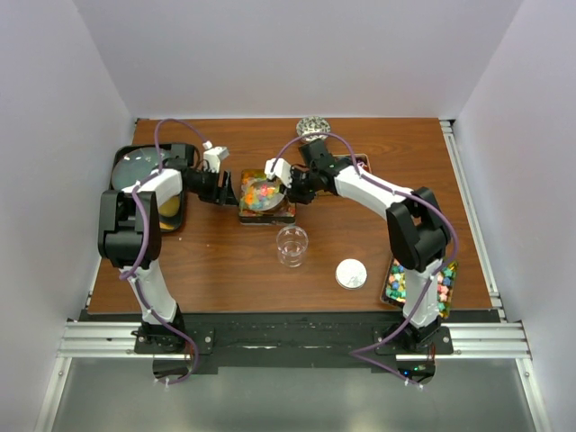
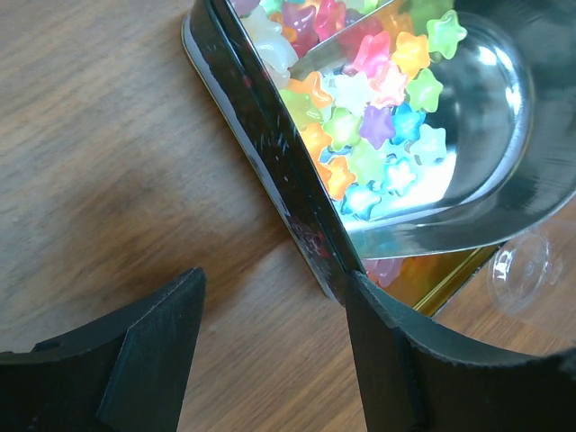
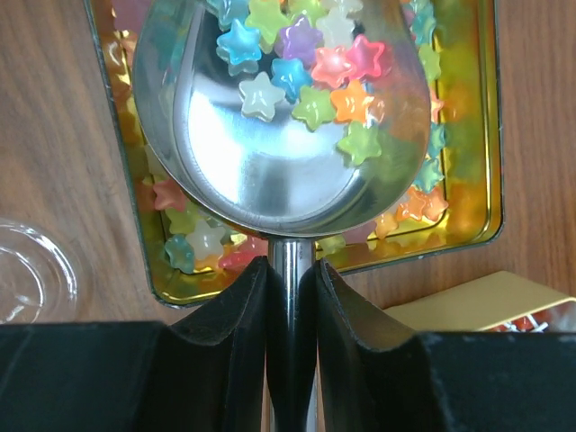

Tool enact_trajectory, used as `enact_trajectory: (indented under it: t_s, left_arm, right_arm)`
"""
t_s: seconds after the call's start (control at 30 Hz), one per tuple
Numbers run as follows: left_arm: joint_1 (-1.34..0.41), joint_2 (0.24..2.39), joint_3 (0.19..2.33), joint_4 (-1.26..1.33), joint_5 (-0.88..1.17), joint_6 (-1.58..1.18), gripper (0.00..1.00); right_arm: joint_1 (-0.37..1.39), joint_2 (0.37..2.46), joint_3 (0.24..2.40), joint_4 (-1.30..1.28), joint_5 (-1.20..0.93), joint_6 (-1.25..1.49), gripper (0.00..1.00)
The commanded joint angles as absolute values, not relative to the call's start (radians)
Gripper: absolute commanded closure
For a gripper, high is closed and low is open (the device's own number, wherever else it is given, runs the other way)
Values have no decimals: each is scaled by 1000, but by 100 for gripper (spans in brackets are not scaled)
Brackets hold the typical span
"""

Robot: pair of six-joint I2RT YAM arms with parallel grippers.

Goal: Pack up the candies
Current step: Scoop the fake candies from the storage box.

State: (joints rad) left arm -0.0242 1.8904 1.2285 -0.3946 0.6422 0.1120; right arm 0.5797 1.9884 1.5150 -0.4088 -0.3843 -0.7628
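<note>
Candies, little star shapes in many colours, sit heaped in the bowl of a metal scoop. More of them lie loose below it in the gold-lined tin at the middle of the table. The right pincer is clamped tight on the scoop's handle. The scoop's long axis runs straight out from the pincer and across the tin, with the load at the far end of the bowl.

The left pincer stands wide and holds nothing. It sits low beside the tin's dark outer wall, with one finger right at the tin's corner; I cannot tell whether it touches.

A clear cup stands apart from the tin, on the side nearer the arm bases. To my eye that is where the scoopful should go. If so, the right arm, which has the scoop, must draw it back toward itself and swing the bowl over the cup's mouth, keeping it level until it gets there.
</note>
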Motion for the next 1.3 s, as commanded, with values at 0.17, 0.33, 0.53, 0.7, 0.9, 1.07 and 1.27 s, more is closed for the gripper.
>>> enact_trajectory:
  t_s: [0.17, 0.33, 0.53, 0.7, 0.9, 1.07, 1.27]
  left_arm:
    - [-14, 1870, 1206, -330, 692, 78, 32]
    - [-14, 1870, 1201, -322, 692, 71, 32]
    - [-14, 1870, 1201, -324, 693, 71, 32]
    - [-14, 1870, 1198, -319, 695, 64, 32]
    - [-14, 1867, 1198, -322, 693, 64, 32]
    - [-14, 1865, 1189, -319, 692, 63, 32]
    - [-14, 1867, 1190, -319, 693, 64, 32]
  right_arm:
    - [588, 2108, 1752, -676, -376, -807, 70]
    - [591, 2128, 1779, -683, -371, -827, 66]
    - [598, 2187, 1845, -741, -338, -851, 61]
    - [598, 2247, 1907, -801, -315, -850, 62]
    - [600, 2318, 1966, -841, -302, -801, 77]
    - [601, 2319, 1964, -838, -308, -773, 94]
    - [597, 2240, 1934, -795, -285, -727, 62]
